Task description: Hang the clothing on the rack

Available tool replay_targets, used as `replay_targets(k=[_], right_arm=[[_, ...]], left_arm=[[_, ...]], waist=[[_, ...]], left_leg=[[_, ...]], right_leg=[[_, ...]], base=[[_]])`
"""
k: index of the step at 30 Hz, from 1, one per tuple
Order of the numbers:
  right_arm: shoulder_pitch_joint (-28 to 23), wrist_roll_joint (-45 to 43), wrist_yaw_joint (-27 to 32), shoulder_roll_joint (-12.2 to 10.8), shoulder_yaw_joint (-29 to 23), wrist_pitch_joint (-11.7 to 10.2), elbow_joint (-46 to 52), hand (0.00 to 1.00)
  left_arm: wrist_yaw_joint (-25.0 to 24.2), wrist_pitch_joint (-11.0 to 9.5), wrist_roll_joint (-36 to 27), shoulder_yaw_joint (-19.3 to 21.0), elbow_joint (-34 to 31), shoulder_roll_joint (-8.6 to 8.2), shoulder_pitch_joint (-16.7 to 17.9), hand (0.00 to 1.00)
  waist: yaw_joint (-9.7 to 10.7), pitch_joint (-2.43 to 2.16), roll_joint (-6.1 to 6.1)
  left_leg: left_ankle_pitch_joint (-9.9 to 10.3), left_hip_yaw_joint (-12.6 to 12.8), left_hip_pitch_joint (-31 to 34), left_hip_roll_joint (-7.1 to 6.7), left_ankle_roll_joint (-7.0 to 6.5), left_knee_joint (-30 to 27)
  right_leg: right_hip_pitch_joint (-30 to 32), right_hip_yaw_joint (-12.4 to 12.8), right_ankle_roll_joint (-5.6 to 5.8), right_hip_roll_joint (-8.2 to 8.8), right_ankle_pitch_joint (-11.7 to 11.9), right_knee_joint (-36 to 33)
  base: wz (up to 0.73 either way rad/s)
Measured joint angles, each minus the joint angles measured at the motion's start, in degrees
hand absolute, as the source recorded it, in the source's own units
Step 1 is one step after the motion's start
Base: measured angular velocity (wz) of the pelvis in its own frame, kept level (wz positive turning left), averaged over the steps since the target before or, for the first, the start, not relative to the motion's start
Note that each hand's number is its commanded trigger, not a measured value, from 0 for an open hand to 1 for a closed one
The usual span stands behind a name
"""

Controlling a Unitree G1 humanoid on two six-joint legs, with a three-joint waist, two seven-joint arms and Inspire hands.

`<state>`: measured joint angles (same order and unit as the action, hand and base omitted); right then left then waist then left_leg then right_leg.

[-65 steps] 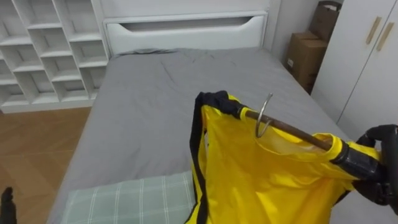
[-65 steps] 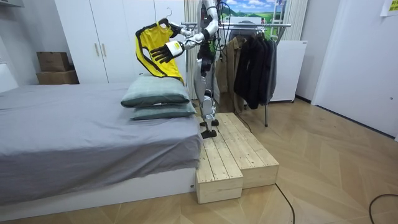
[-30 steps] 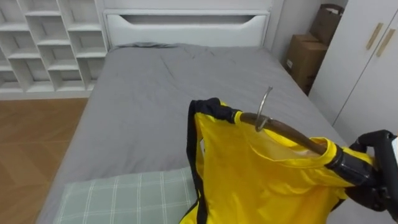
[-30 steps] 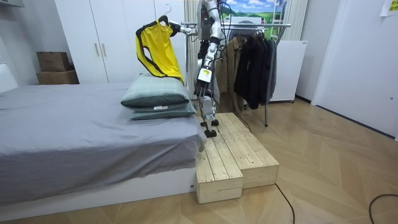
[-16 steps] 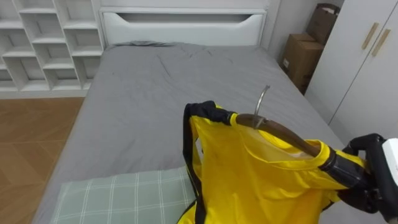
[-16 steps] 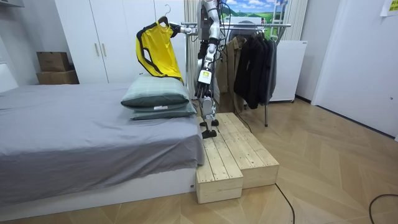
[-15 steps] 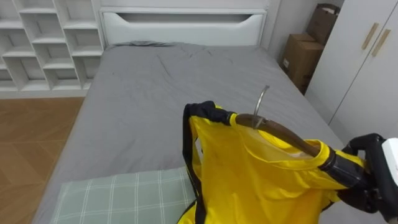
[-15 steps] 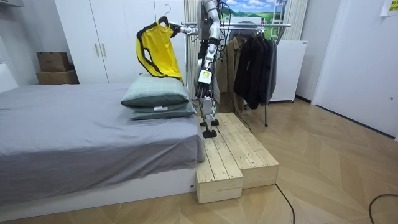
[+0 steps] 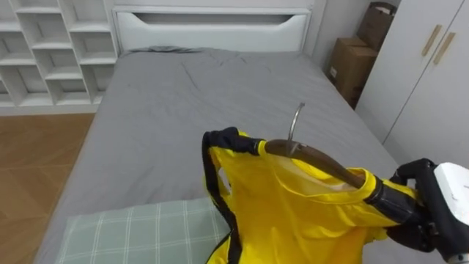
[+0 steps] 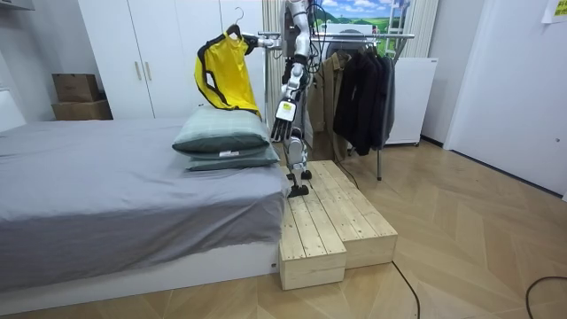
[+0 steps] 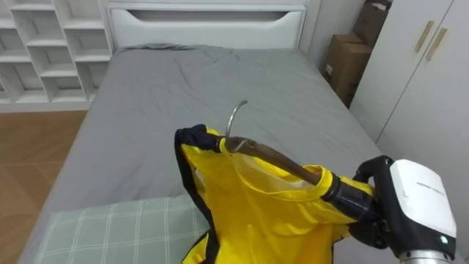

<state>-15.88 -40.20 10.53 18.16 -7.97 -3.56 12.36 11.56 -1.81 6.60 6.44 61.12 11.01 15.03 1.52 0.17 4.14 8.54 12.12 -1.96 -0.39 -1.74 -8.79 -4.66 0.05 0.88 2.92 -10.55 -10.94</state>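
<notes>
The shirt's (image 9: 308, 213) lower half runs off the bottom edge at 6 o'clock, as does the pillow (image 9: 139, 231) at 7. At 4 o'clock the shirt's shoulder covers the hanger's (image 9: 315, 156) end, where the right hand (image 9: 429, 220) clasps it.

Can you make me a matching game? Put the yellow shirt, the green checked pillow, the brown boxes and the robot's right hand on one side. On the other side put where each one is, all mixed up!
Things:
1. yellow shirt
2. green checked pillow
3. brown boxes
4. right hand

Places:
A. stacked beside the white wardrobe
B. curled round one end of the wooden hanger
C. draped on the wooden hanger
D. lying on the grey bed

Right pairs: 1-C, 2-D, 3-A, 4-B
</notes>
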Motion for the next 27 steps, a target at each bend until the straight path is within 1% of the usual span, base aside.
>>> replay_targets(k=[1,2,3,4,5,6,7,8,9,10,11,12,14,15,16,17,18,19,20,21,22,23,24,25,26,27], right_arm=[[-0.07,0.0,-0.01,-0.02,0.0,-0.05,-0.21,1.0],[-0.05,0.02,0.0,-0.01,0.0,-0.06,-0.73,1.0],[-0.04,0.13,0.03,-0.02,0.02,-0.12,-1.22,1.0],[-0.05,1.34,0.09,-0.04,0.02,-0.13,-2.76,1.0],[-0.06,2.56,0.1,-0.06,0.01,-0.03,-4.47,1.0],[-0.11,2.8,0.12,-0.09,-0.03,0.01,-5.18,1.0],[-0.47,3.26,0.13,-0.13,-0.2,0.08,-5.89,1.0],[-0.6,3.82,0.15,-0.25,-0.25,-0.08,-6.76,1.0],[-0.61,3.81,0.15,-0.39,-0.25,-0.08,-7.19,1.0],[-0.61,3.82,0.15,-0.61,-0.27,-0.04,-7.51,1.0],[-0.63,4.11,0.14,-0.64,-0.27,-0.07,-7.51,1.0],[-0.68,4.35,0.14,-0.66,-0.28,-0.07,-7.51,1.0],[-1.13,4.59,0.14,-0.67,-0.29,-0.09,-7.63,1.0],[-1.04,4.61,0.14,-0.67,-0.29,-0.11,-7.81,1.0],[-0.55,4.66,0.14,-0.67,-0.29,-0.35,-8.82,1.0],[0.0,4.98,0.14,-0.67,-0.51,-0.54,-10.59,1.0],[0.18,5.3,0.14,-0.65,-0.74,-0.54,-11.39,1.0],[0.34,6.37,0.14,-0.42,-0.91,-0.43,-12.53,1.0],[0.43,6.58,0.14,-0.44,-0.94,-0.33,-13.05,1.0],[0.43,6.78,0.14,-0.44,-0.91,-0.33,-13.21,1.0],[0.78,7.43,0.1,-0.48,-0.86,-0.32,-13.74,1.0],[1.0,8.47,0.03,-0.45,-0.86,-0.33,-13.72,1.0],[1.35,8.63,-0.01,-0.45,-0.86,-0.33,-13.69,1.0],[2.02,8.63,-0.02,-0.34,-0.91,-0.33,-13.59,1.0],[2.76,8.24,-0.01,-0.25,-1.01,-0.33,-13.52,1.0],[3.18,7.76,-0.01,-0.24,-1.0,-0.33,-13.45,1.0]], left_arm=[[-0.29,0.0,0.22,-0.14,0.9,0.0,-0.46,0.0],[-0.59,0.02,0.08,-0.72,1.59,0.02,-0.79,0.0],[-0.63,0.02,0.09,-1.14,1.99,0.02,-0.89,0.0],[-0.84,0.01,0.16,-1.36,2.96,0.02,-1.44,0.0],[-0.84,0.16,0.17,-1.82,3.55,0.27,-2.12,0.0],[-0.86,0.19,0.21,-1.96,3.53,0.34,-2.23,0.0],[-0.87,0.18,0.44,-1.88,3.52,0.35,-2.61,0.0],[-0.94,0.22,0.87,-1.61,3.68,0.37,-2.64,0.0],[-0.95,0.23,0.96,-1.38,3.73,0.42,-2.65,0.0],[-0.98,0.22,0.92,-0.79,3.76,0.49,-2.7,0.0],[-1.03,0.21,0.88,-0.51,4.06,0.51,-2.72,0.0],[-1.04,0.25,0.9,-0.46,4.32,0.56,-2.8,0.0],[-1.04,1.21,0.95,-0.44,4.75,1.27,-2.65,0.0],[-1.04,1.69,0.77,-0.44,4.88,1.52,-2.61,0.0],[-1.04,2.61,0.59,-0.44,5.01,1.98,-2.39,0.0],[-1.02,3.81,0.63,0.13,5.01,2.15,-2.06,0.0],[-1.02,4.3,0.58,0.29,5.02,2.14,-2.06,0.0],[-1.05,4.98,0.24,0.09,5.17,2.1,-1.8,0.0],[-1.13,5.94,0.25,0.07,5.41,1.99,-1.64,0.0],[-1.17,6.41,0.29,0.07,5.41,1.96,-1.65,0.0],[-1.23,6.93,0.3,0.11,5.34,1.8,-1.77,0.0],[-1.26,7.06,0.34,0.17,5.28,1.77,-1.82,0.0],[-1.26,7.16,0.34,0.24,5.27,1.77,-1.8,0.0],[-1.26,8.08,0.94,0.75,4.74,1.72,-1.8,0.0],[-1.25,9.11,2.77,1.82,3.0,1.72,-1.68,0.0],[-1.16,9.27,3.34,2.21,2.23,1.73,-1.61,0.0]], waist=[[0.29,-0.05,0.15],[0.1,0.06,0.3],[0.09,0.07,0.3],[0.3,0.2,0.57],[0.53,0.46,1.05],[0.67,0.38,1.34],[1.03,0.4,1.65],[1.01,0.3,1.86],[1.04,0.29,2.03],[0.86,0.32,2.36],[0.79,0.29,2.42],[0.89,0.34,2.34],[1.12,0.38,2.39],[1.09,0.39,2.35],[0.99,0.56,2.16],[1.0,0.48,2.25],[1.03,0.51,2.24],[0.72,0.85,1.88],[0.76,1.16,1.35],[0.92,1.24,1.23],[1.19,1.2,1.14],[1.04,1.16,0.85],[1.04,1.21,0.73],[1.35,1.09,0.49],[1.48,1.06,0.55],[1.31,0.99,0.64]], left_leg=[[0.0,0.5,0.2,0.05,0.0,-0.01],[0.0,1.61,0.2,0.26,0.0,0.04],[0.01,2.14,0.22,0.41,0.01,0.04],[0.01,2.82,0.18,0.72,0.02,0.05],[0.05,3.36,0.17,0.8,0.01,0.05],[0.06,3.71,0.29,0.86,0.01,0.07],[0.17,4.8,0.33,1.16,-0.01,0.13],[0.41,6.41,0.24,1.69,0.07,0.12],[0.5,7.23,0.13,1.84,0.12,0.1],[0.86,9.42,-0.1,2.43,0.27,0.05],[1.39,11.57,-0.36,3.31,0.54,-0.13],[1.72,12.63,-0.56,3.75,0.68,-0.37],[3.13,18.12,-1.73,5.45,1.15,-0.99],[3.4,19.57,-2.06,5.89,1.32,-1.19],[3.91,22.5,-2.59,6.76,1.74,-1.83],[4.54,24.77,-2.96,7.3,2.0,-2.41],[4.91,25.85,-3.19,7.64,2.15,-2.89],[5.54,27.91,-3.75,8.17,2.41,-3.6],[6.36,29.04,-3.73,8.77,2.63,-4.86],[6.64,29.53,-3.73,8.87,2.62,-5.14],[6.76,30.48,-3.74,8.86,2.64,-5.13],[6.77,31.54,-3.65,8.81,2.65,-5.08],[6.76,31.87,-3.67,8.81,2.66,-5.09],[6.7,32.13,-3.75,8.92,2.76,-5.22],[6.87,32.26,-3.78,9.38,3.03,-6.13],[7.01,32.46,-3.83,9.7,3.24,-6.92]], right_leg=[[0.47,0.5,0.0,-0.02,0.01,-0.04],[1.04,1.48,0.0,-0.14,0.02,-0.33],[1.36,1.76,0.0,-0.2,0.11,-0.51],[1.77,2.37,0.08,-0.44,0.42,-0.77],[2.01,2.93,0.08,-0.5,0.44,-0.76],[2.42,3.17,0.06,-0.53,0.47,-0.85],[2.96,3.74,0.07,-0.69,0.75,-0.85],[3.68,4.89,0.11,-1.06,1.15,-0.98],[3.94,5.01,0.06,-1.23,1.39,-0.95],[4.88,4.73,-0.18,-1.43,1.73,-1.07],[5.7,3.59,-0.23,-1.59,2.48,-0.94],[5.87,2.28,-0.37,-1.65,3.03,-0.71],[7.04,-4.14,-1.03,-1.3,4.23,-0.87],[7.38,-6.21,-1.27,-0.89,4.69,-0.85],[8.04,-11.91,-2.1,-0.46,5.66,-0.83],[8.67,-16.77,-2.55,0.15,5.96,-1.02],[8.93,-18.32,-2.83,0.27,6.13,-1.18],[9.38,-20.68,-3.32,0.46,6.38,-1.8],[9.78,-21.69,-3.73,0.45,6.49,-2.03],[9.84,-21.78,-3.95,0.43,6.34,-2.26],[10.59,-21.03,-4.0,0.38,6.29,-2.82],[11.6,-20.46,-4.16,0.36,6.18,-3.02],[11.81,-20.26,-4.24,0.33,6.13,-3.16],[11.9,-20.1,-4.36,0.17,6.06,-3.48],[12.18,-20.1,-4.79,0.08,5.61,-4.11],[12.28,-20.14,-4.99,-0.04,5.32,-4.52]], base=[[-0.27],[-0.34],[-0.38],[-0.28],[-0.27],[-0.28],[-0.46],[-0.55],[-0.83],[-1.05],[-1.12],[-1.14],[-1.11],[-1.21],[-1.2],[-1.11],[-0.97],[-0.79],[-0.69],[-0.49],[-0.38],[-0.4],[-0.28],[-0.14],[-0.09],[-0.15]])
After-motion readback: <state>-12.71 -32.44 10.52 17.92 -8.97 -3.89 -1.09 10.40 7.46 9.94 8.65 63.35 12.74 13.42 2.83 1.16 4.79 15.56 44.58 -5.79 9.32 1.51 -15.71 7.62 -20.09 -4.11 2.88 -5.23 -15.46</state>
